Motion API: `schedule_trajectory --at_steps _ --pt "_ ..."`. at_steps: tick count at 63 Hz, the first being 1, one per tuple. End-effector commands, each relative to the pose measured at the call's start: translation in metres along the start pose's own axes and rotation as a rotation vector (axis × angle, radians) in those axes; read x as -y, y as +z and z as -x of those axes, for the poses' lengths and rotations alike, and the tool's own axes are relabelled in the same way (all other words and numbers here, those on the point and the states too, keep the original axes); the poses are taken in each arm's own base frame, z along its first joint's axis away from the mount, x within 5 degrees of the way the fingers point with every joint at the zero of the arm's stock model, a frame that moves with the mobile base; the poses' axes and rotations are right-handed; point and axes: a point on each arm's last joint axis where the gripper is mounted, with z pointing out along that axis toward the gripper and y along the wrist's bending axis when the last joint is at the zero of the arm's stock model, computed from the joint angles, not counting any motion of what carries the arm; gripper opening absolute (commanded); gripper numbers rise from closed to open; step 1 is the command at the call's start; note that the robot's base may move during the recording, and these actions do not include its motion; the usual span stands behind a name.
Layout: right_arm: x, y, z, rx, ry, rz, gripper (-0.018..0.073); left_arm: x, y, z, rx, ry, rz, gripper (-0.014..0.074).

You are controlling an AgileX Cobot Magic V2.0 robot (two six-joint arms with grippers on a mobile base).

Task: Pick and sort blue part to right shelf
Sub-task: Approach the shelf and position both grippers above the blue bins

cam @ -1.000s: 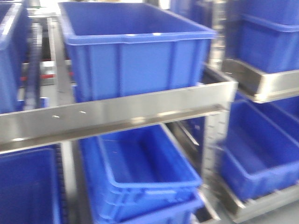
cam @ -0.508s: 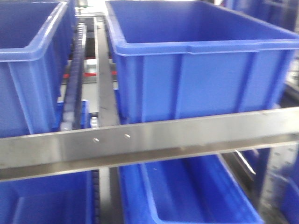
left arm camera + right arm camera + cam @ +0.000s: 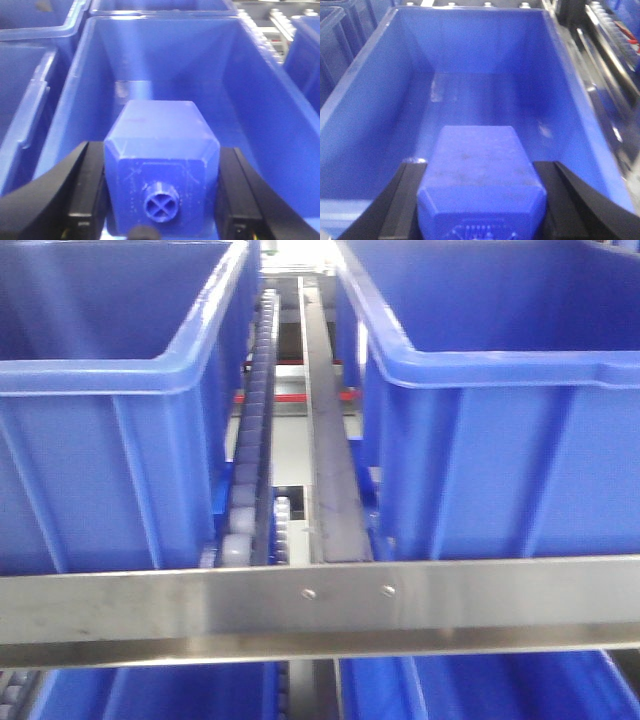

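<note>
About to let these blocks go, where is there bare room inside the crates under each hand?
Both crate floors lie bare beyond the held blocks: the left hand holds a blue part over one crate; the right hand over another. It's crowded only between fingers.

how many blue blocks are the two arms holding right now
2, one per arm. A blue block with a small round stub sits between the left gripper jaws; another blue block sits between the right gripper jaws. Both hang over open blue crates.

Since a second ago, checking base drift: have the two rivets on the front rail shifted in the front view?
Yes. The two rivets have slid right and downward in frame; the camera moved, not the front rail.
</note>
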Motion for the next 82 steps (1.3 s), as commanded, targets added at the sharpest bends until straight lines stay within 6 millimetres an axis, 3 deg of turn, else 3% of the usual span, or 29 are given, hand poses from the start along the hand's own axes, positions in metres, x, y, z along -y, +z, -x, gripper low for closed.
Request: schedule_trajectory --at_steps 1,82 --pt "-0.0009 -0.0038 0.0179 0.120 -0.012 0.006 0.0400 -0.0003 -0.0033 0.0174 0.117 -0.005 0.003 0.0279" --pt "-0.0010 -0.0038 0.0181 0.122 -0.011 0.006 0.0400 0.0000 -0.0033 0.0174 0.117 -0.014 -0.001 0.0279"
